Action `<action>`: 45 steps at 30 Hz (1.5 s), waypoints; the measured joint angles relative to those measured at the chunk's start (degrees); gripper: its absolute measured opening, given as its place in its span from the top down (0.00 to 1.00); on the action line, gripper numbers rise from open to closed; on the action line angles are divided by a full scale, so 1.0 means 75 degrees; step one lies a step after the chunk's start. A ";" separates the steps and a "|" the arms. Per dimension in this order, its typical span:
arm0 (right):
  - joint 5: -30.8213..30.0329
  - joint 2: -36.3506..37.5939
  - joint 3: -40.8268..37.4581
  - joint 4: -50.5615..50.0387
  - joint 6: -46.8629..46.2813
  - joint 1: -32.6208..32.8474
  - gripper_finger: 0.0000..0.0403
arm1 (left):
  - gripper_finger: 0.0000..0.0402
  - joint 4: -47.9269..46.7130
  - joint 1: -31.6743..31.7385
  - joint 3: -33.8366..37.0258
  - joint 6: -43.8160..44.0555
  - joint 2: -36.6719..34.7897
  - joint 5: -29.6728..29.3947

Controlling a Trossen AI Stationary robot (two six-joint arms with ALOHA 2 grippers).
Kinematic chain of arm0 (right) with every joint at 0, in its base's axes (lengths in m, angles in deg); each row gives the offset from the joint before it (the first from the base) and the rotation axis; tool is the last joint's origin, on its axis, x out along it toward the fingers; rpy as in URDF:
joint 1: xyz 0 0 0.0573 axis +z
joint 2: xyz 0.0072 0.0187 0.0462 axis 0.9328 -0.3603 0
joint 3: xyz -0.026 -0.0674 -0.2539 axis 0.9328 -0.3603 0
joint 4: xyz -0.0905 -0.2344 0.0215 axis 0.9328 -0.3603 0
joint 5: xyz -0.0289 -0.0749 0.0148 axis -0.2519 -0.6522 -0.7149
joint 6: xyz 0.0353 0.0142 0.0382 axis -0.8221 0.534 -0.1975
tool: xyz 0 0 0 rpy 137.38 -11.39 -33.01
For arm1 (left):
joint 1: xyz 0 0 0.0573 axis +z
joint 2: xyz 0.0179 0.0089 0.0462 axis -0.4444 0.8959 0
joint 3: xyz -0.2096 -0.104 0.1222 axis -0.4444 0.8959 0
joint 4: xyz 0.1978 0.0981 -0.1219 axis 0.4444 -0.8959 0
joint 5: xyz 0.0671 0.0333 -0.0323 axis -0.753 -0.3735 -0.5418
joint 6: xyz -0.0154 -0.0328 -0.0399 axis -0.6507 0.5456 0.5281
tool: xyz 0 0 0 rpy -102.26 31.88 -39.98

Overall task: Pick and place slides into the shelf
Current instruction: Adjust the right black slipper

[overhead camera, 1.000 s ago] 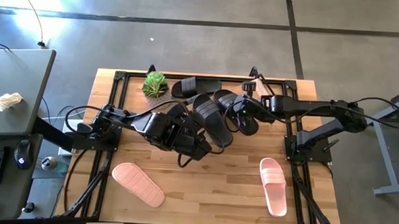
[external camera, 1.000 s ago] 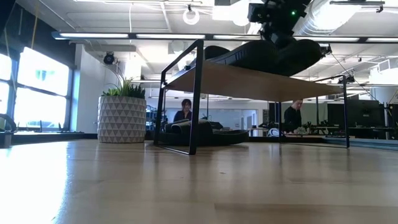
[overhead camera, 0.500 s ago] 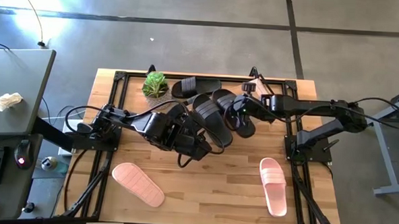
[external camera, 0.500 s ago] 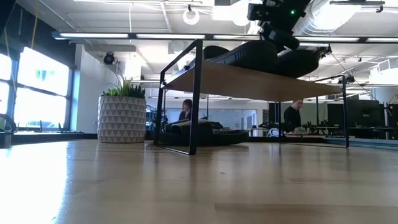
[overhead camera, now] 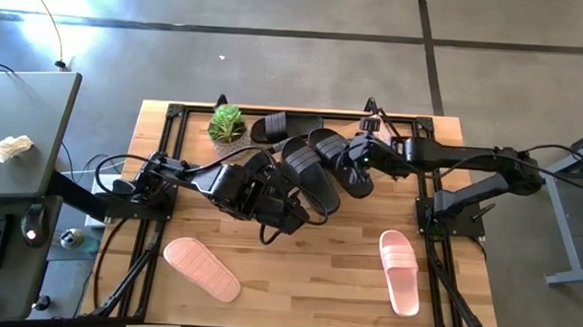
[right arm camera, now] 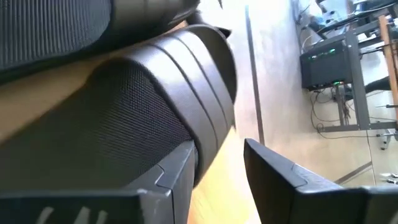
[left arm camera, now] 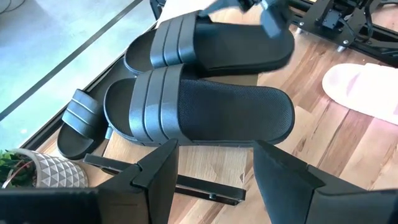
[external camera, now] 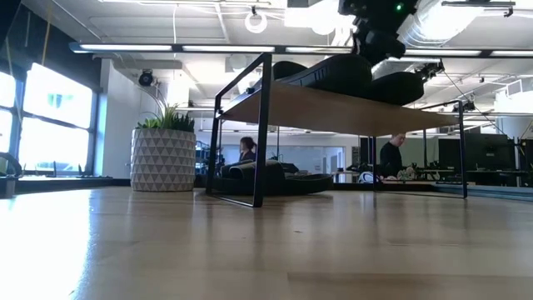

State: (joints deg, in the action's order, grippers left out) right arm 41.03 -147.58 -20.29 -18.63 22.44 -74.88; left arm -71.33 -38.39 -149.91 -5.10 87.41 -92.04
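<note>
Guessing these black slides (overhead camera: 311, 174) at centre frame are light, bendy foam, best pinched by an edge; right gripper (overhead camera: 355, 164) open, left gripper (overhead camera: 291, 215) open too.

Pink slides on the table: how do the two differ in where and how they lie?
The left pink slide lies diagonally near the table's front-left; the right pink slide lies nearly straight, front-right, beside the right arm's base. Both are pale pink, off the shelf, untouched by either hand.

two slides (overhead camera: 321, 170) on shelf (external camera: 333, 108) | third (overhead camera: 285, 127) seemingly beneath, beside plant (overhead camera: 227, 123)
</note>
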 joint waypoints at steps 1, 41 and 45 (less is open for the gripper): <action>-0.0008 0.0136 0.0003 -0.0061 0.0000 0.0006 0.68 | 0.53 0.0000 0.0000 0.0000 0.0002 0.0000 0.0000; 0.2791 0.1625 -0.1539 -0.1907 -0.3771 0.0125 1.00 | 0.53 0.0009 -0.0003 0.0006 0.0023 0.0195 0.0341; 0.2974 0.1529 -0.1539 -0.1829 -0.3861 0.0209 1.00 | 0.53 0.0007 -0.0003 0.0006 0.0023 0.0195 0.0339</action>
State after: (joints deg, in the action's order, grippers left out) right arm 63.33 -136.11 -31.83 -32.35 -6.52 -73.31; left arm -71.28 -38.41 -149.87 -4.92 88.87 -89.50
